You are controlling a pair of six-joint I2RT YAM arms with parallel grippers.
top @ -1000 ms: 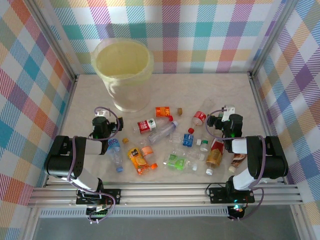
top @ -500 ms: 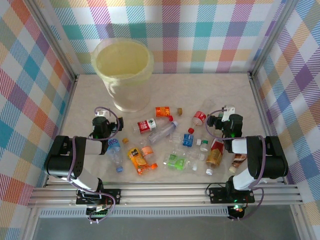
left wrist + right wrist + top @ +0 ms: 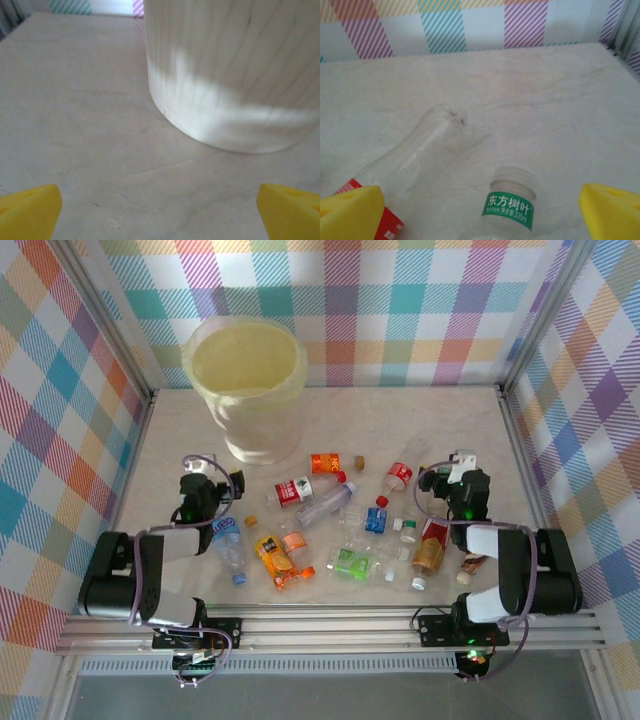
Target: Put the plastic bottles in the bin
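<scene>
Two black arms with yellow fingertips.
The left arm (image 3: 125, 570) and right arm (image 3: 525, 575) were built of rounded matte-black segments, each standing on a flat black base plate (image 3: 195, 628). Thin purplish cables (image 3: 148, 560) ran along both and looped near the wrists, where small white parts (image 3: 460, 457) sat. A tiny green light (image 3: 470, 645) glowed at the right arm's foot. The left gripper (image 3: 160, 212) and right gripper (image 3: 480, 210) ended in bright yellow, wedge-shaped fingertips (image 3: 30, 210).
</scene>
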